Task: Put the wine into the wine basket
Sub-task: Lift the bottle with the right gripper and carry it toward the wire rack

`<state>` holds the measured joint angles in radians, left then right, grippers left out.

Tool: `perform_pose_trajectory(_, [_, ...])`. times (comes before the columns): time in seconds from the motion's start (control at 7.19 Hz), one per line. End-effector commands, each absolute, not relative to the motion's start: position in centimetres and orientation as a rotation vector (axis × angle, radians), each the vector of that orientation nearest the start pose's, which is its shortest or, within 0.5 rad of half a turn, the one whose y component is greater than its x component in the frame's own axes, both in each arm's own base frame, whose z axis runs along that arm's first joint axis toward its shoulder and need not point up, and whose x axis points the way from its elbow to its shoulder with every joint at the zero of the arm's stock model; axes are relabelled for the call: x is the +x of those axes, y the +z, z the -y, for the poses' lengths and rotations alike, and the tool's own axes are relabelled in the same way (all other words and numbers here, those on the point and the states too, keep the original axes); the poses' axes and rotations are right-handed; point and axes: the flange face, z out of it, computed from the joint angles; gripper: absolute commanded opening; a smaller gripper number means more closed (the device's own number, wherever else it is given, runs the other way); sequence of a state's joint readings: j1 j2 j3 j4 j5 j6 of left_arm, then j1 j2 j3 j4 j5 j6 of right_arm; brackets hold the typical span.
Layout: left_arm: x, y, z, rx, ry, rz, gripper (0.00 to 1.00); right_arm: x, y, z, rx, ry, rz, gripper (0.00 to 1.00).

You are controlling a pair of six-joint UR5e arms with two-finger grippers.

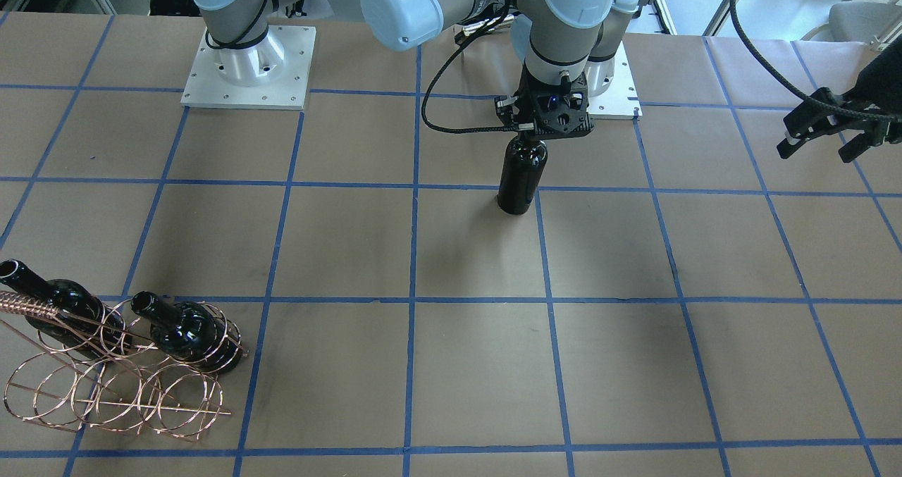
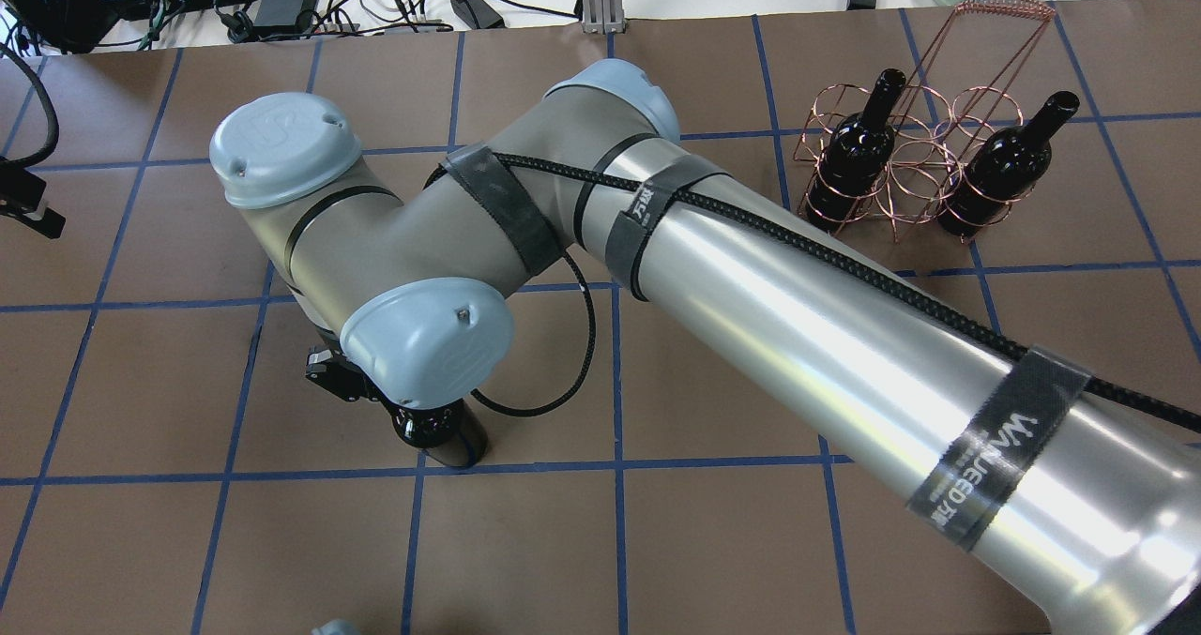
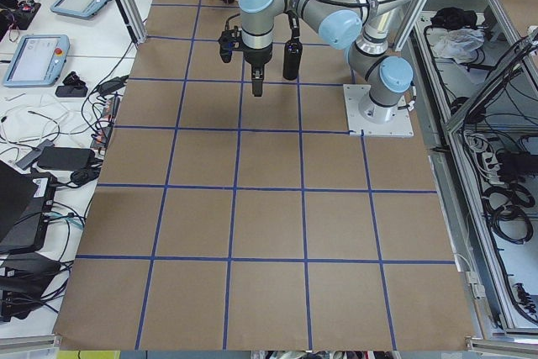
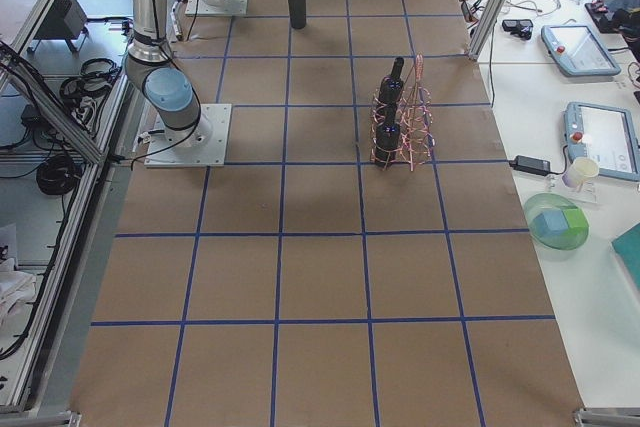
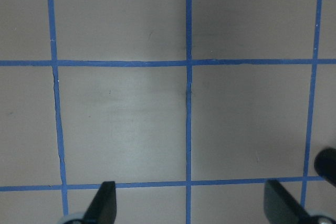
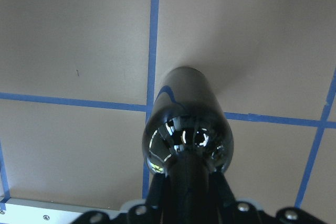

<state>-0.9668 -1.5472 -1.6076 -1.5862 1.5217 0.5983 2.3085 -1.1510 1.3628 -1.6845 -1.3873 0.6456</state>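
A glossy black wine bottle (image 1: 521, 177) stands upright on the table near the robot's left base plate, with my right gripper (image 1: 533, 133) shut on it. The right wrist view looks down on the bottle's shoulders (image 6: 186, 140) between the fingers (image 6: 223, 195). Its base touches the table. The copper wire wine basket (image 1: 113, 392) stands far off on the robot's right, with two more black bottles (image 2: 858, 152) (image 2: 1004, 161) upright in its hoops. My left gripper (image 1: 817, 151) hovers open and holds nothing; its fingertips (image 5: 107, 203) show over bare table.
The table is brown paper with a blue tape grid (image 1: 412, 301). Two arm base plates (image 1: 246, 75) are at the robot's side. The right arm's long forearm (image 2: 844, 354) crosses over the table's middle. Cables and tablets (image 3: 38, 56) lie on a side bench.
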Motion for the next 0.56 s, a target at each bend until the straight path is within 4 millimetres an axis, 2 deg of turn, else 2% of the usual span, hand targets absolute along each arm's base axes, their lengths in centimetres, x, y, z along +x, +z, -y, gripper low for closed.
perform_pose_trajectory(0.0, [15.9,48.0,47.3,-0.011,-0.006,-3.199,1.00,54.4,36.5,38.1,-0.110,0.298,-3.032,0.00])
perform_pose_trajectory(0.14, [15.9,48.0,47.3,-0.011,-0.006,-3.199,1.00,53.5,36.7,39.0,-0.100,0.302,-3.041,0.00])
perform_pose_trajectory(0.28, [15.9,48.0,47.3,-0.011,-0.006,-3.199,1.00,51.7,38.1,40.7,-0.113,0.276,-3.037,0.00])
perform_pose_trajectory(0.42, [15.9,48.0,47.3,-0.011,-0.006,-3.199,1.00,48.9,39.6,42.4,-0.101,0.275,-3.037,0.00])
